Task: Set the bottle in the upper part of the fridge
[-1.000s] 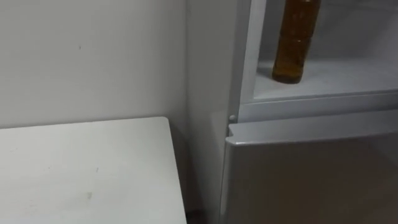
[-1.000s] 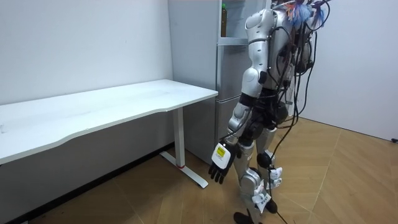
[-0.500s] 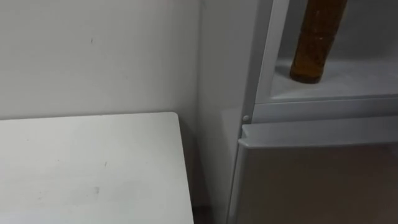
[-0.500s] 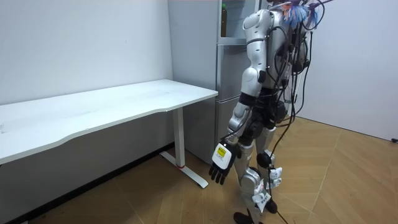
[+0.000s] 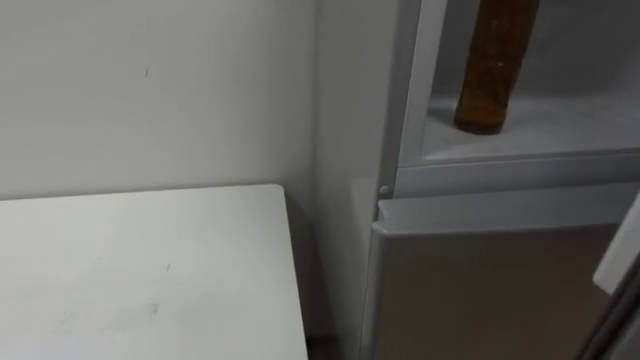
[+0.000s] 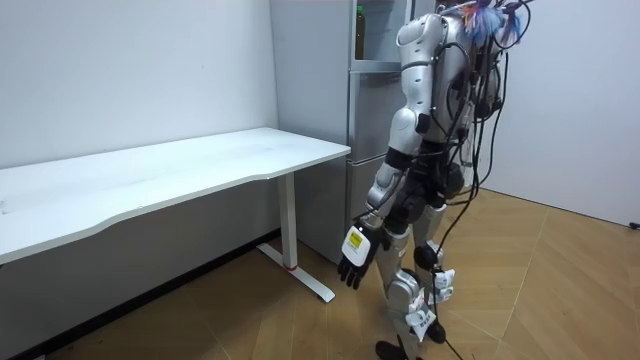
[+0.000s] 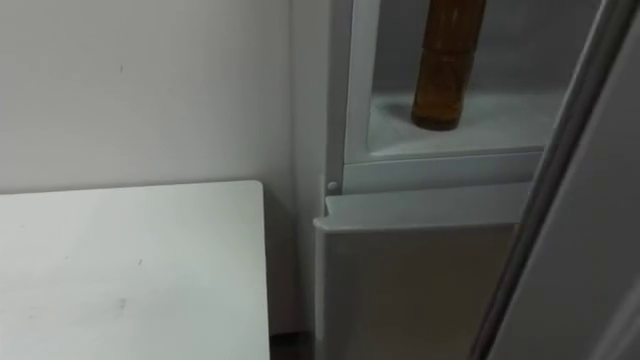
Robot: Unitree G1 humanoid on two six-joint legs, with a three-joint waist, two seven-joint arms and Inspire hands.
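Standing at the fridge (image 5: 480,280), the robot faces its open upper compartment (image 5: 590,50), one white table (image 5: 150,270) to the fridge's left and its left hand (image 6: 357,258) hanging low before the fridge, fingers loosely straight, holding nothing. One amber bottle (image 5: 492,70) stands upright on the one visible shelf (image 5: 560,125), near the fridge's left wall. With one door (image 7: 570,190) edge crossing at the fridge's right, the step in hand appears to be closing up: a slow, even swing should keep the door clear of the bottle.
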